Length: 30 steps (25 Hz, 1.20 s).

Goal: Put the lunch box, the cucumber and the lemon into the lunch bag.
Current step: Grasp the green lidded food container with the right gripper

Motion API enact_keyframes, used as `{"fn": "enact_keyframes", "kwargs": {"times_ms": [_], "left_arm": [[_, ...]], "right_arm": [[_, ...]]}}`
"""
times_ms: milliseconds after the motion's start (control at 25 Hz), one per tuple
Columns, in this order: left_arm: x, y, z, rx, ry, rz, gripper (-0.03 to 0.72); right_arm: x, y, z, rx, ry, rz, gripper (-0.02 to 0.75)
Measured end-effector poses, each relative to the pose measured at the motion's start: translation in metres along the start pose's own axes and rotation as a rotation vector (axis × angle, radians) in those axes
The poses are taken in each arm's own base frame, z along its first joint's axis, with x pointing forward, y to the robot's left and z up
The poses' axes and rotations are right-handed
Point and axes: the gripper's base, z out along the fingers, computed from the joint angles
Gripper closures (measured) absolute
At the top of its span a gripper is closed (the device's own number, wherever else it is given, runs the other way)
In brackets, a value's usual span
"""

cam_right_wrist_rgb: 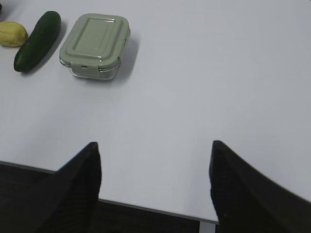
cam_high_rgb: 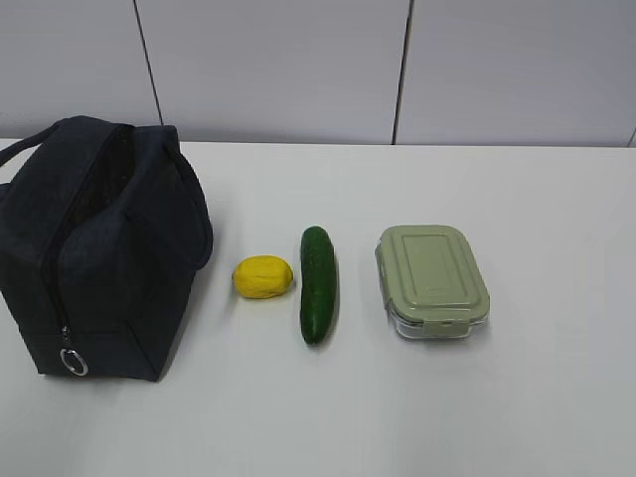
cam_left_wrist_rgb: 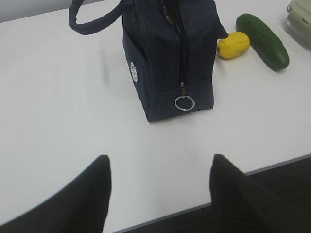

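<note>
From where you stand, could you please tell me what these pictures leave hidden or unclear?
- Lunch bag: exterior view cuts off its left edge and handle; its inside shows in no view.
- Lunch box: the opaque lid hides any contents; the left wrist view cuts it off at the right edge.
- Lemon: partly cut by the right wrist view's left edge.
- Left hand and right hand: only dark finger silhouettes show; neither appears in the exterior view.

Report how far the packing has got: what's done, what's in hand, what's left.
Done: nothing. The lemon, cucumber and lunch box all lie in a row on the table, outside the lunch bag. In hand: nothing. The left gripper and right gripper are open, back at the table's near edge. Left: all three items must go into the bag.
</note>
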Motion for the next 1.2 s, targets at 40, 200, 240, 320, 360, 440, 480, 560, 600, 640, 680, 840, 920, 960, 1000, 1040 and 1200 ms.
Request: {"fn": "enact_keyframes", "kwargs": {"times_ms": [40,200,240,320,360,440,480,560,600,640,680,840,920,960,1000,1040,1200], "left_arm": [[0.0,0.0,0.0,0.0,0.0,0.0,0.241],[0.0,0.0,0.0,0.0,0.0,0.0,0.241],[0.0,0.0,0.0,0.0,0.0,0.0,0.241],[0.0,0.0,0.0,0.0,0.0,0.0,0.241],[0.0,0.0,0.0,0.0,0.0,0.0,0.241],[0.0,-0.0002,0.0,0.002,0.0,-0.001,0.241],[0.0,-0.0003,0.0,0.004,0.0,-0.002,0.241],[-0.0001,-0.0009,0.0,0.01,-0.001,-0.005,0.241],[-0.0001,-0.0011,0.0,0.012,-0.002,-0.006,0.241],[-0.0002,-0.0012,0.0,0.014,-0.002,-0.007,0.241],[-0.0002,-0.0012,0.0,0.014,-0.002,-0.007,0.241],[-0.0002,-0.0014,0.0,0.016,-0.002,-0.008,0.241],[-0.0002,-0.0014,0.0,0.016,-0.002,-0.008,0.241],[-0.0002,-0.0014,0.0,0.016,-0.002,-0.008,0.241],[-0.0002,-0.0014,0.0,0.016,-0.002,-0.008,0.241],[-0.0002,-0.0014,0.0,0.016,-0.002,-0.008,0.241],[-0.0001,-0.0004,0.0,0.004,-0.001,-0.002,0.241]], "right_arm": [[0.0,0.0,0.0,0.0,0.0,0.0,0.221],[-0.0002,0.0,0.0,0.0,-0.002,0.0,0.221],[-0.0002,0.0,0.0,0.0,-0.002,0.0,0.22],[-0.0002,0.0,0.0,0.0,-0.002,0.0,0.22],[-0.0002,0.0,0.0,0.0,-0.002,0.0,0.221],[-0.0002,0.0,0.0,0.0,-0.002,0.0,0.22],[-0.0002,0.0,0.0,0.0,-0.002,0.0,0.22],[-0.0002,0.0,0.0,0.0,-0.002,0.0,0.221],[-0.0002,0.0,0.0,0.0,-0.002,0.0,0.221],[-0.0002,0.0,0.0,0.0,-0.002,0.0,0.221],[-0.0002,0.0,0.0,0.0,-0.002,0.0,0.221],[-0.0002,0.0,0.0,0.0,-0.002,0.0,0.221],[-0.0002,0.0,0.0,0.0,-0.002,0.0,0.22],[-0.0002,0.0,0.0,0.0,-0.002,0.0,0.221],[-0.0002,0.0,0.0,0.0,-0.002,0.0,0.221],[-0.0002,0.0,0.0,0.0,-0.002,0.0,0.221],[-0.0002,0.0,0.0,0.0,-0.002,0.0,0.221]]}}
